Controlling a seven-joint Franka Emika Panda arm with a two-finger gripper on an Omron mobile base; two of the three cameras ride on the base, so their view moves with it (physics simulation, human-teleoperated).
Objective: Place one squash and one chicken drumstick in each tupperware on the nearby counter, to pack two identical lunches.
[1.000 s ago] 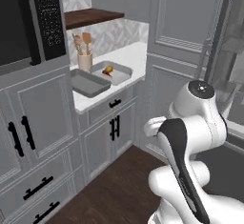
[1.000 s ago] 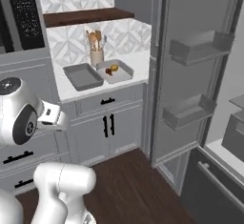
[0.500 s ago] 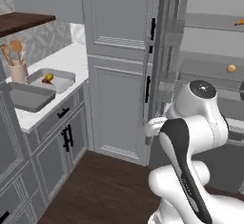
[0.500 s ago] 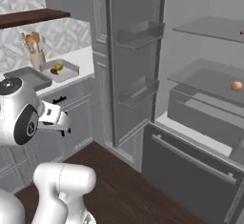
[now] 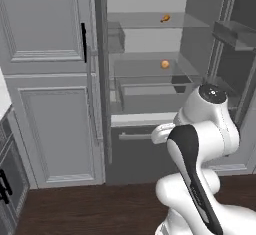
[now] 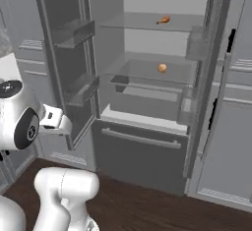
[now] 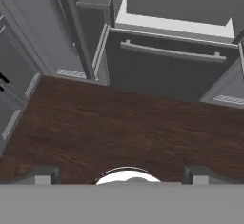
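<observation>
One orange-brown chicken drumstick [image 5: 164,18] lay on the top glass shelf [image 6: 147,23] of the open grey fridge [image 6: 142,107]; one round yellow-tan squash [image 5: 165,64] sat on the shelf below. The gripper's [image 7: 121,174] two dark fingers [image 7: 43,175] stood wide apart, empty, above the dark wooden floor [image 7: 124,132].

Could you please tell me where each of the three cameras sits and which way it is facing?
Left base view: behind the arm's left, facing the open fridge; white arm at lower right.
Right base view: behind its right, facing that fridge; arm at lower left.
Hand view: on the hand, looking down at the wood floor; open gripper.
Both base views share the drumstick.
</observation>
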